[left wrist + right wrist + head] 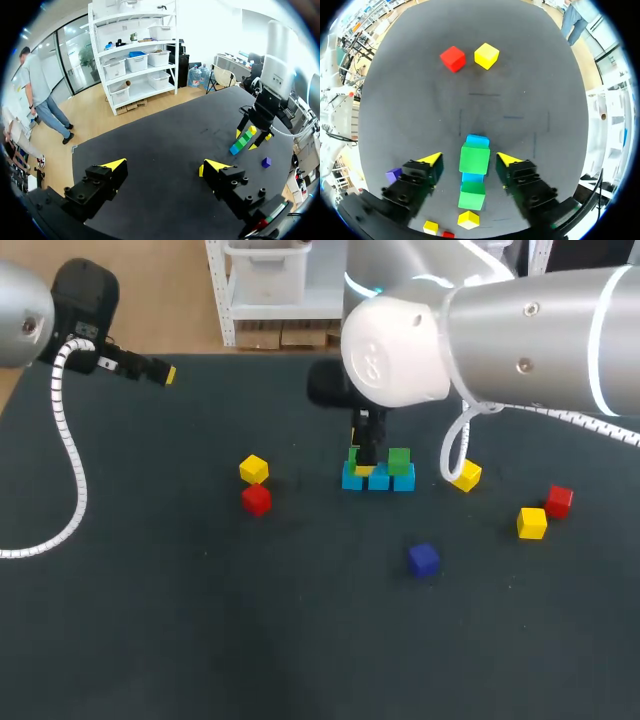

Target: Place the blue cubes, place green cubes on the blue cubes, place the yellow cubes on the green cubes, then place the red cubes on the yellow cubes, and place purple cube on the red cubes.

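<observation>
Over the dark table [150,640], my right arm [540,330] hangs above the middle. Right gripper [470,159] spread, fingers either side of a green cube [474,158], gaps showing. Left gripper [164,165] spread too, far left, holding nothing. Blue cubes [378,481] in a row carry two greens. Loose: yellow cube [254,469] and red cube [256,499] left of the row, purple cube [423,559] nearer.

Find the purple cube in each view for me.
Head: purple cube sits alone, nearer the camera than the stack, slightly right.
Left wrist: purple cube far ahead of the left gripper, beside the stack.
Right wrist: purple cube just outside one finger of the right gripper.
Shared landmark: the stack of blue and green cubes.
</observation>
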